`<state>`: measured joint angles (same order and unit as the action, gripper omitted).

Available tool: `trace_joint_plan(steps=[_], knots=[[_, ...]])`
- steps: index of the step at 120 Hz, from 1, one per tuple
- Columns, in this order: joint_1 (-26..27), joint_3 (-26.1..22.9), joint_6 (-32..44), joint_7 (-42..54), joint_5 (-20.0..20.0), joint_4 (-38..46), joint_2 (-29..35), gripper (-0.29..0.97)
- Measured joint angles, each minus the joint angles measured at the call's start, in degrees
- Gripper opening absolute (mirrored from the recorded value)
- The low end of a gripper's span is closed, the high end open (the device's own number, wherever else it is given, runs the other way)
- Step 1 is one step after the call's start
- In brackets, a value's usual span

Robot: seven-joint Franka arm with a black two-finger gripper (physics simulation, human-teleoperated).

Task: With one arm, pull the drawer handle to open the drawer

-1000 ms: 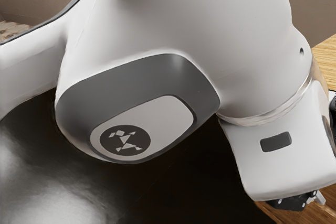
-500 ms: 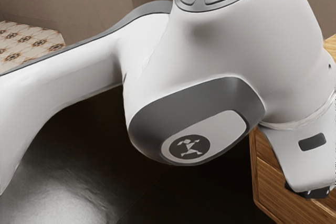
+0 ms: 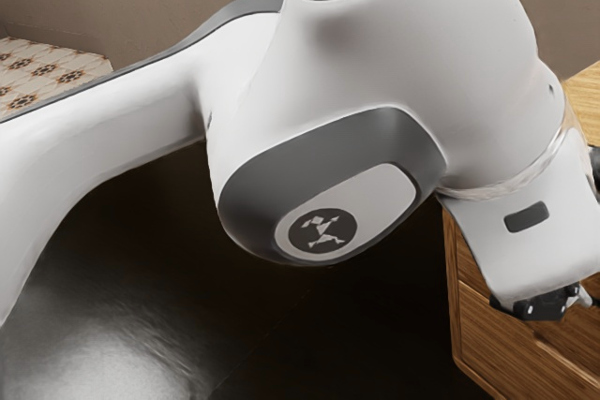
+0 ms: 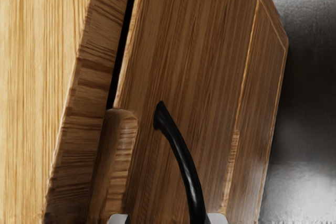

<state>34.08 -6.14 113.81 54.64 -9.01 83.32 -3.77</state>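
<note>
The gripper [image 3: 546, 304] is mostly hidden under the white arm [image 3: 375, 72], against the wooden cabinet [image 3: 502, 348]; wide or closed, I cannot tell. Just under the hand, the curved black drawer handle [image 4: 181, 166] is cut off at one end. A dark gap [image 4: 122, 45] separates the drawer front [image 4: 210, 66] from the cabinet.

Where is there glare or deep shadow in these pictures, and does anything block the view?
Exterior view: a pale glare lies on the glossy black table top; the white robot arm hides most of the light-brown wooden cabinet. Wrist view: the wooden drawer front is evenly lit, a dark shadow fills the gap beside it, and the curved black handle stands out against it.
</note>
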Motion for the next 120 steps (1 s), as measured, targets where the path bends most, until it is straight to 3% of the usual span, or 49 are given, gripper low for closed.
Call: trace_joint_plan(steps=[44, 92, 120], knots=[[-1.1, 0.3, 1.5, -0.2, 0.9, 4.2, 1.3, 0.21], [0.9, 0.1, 3.0, -1.5, 0.6, 6.0, 1.7, 0.01], [1.9, 0.0, 5.5, -2.1, 0.2, 16.6, 10.8, -0.05]])
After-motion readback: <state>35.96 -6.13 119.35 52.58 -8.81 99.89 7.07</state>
